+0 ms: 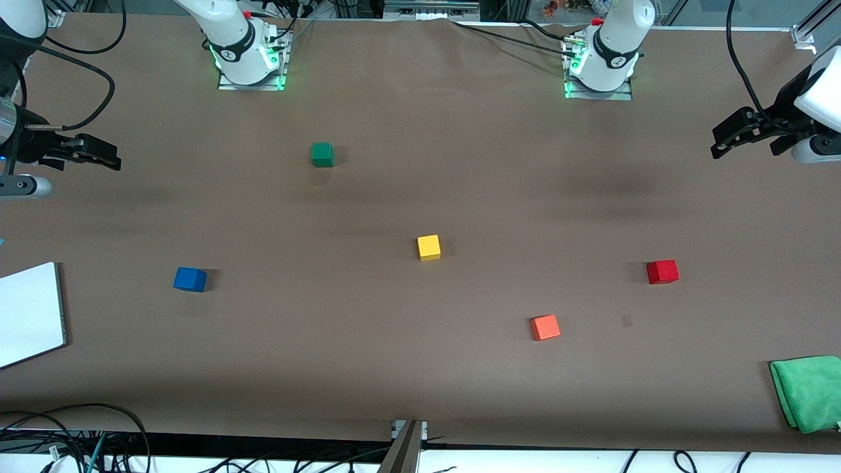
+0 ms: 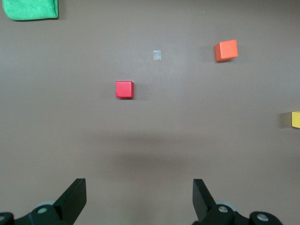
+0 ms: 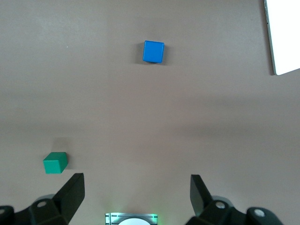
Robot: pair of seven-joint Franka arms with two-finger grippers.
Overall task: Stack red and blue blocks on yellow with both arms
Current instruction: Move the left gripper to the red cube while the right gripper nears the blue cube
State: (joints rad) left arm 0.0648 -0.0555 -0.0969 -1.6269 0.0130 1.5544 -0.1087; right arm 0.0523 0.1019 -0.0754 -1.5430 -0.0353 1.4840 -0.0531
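- Brown paper covers the long table where five small cubes lie scattered, none yet stacked
- At the middle sits the yellow cube, the landmark for all the rest and the base of the coming stack
- From the yellow cube, the blue cube lies well apart toward the right arm's end of the table, slightly nearer the front camera
- From the yellow cube, the red cube lies well apart toward the left arm's end, also slightly nearer the camera
- An orange cube rests between yellow and red, nearer the camera; a green cube sits farther from the camera than yellow
- Right gripper hangs over its own end of the table, jaws spread wide and empty; its wrist view shows the blue cube ahead of its fingers
- Left gripper hovers over its end, jaws likewise wide and empty, the red cube ahead between its fingers
- Each arm looks closest to its own block: right to blue, left to red
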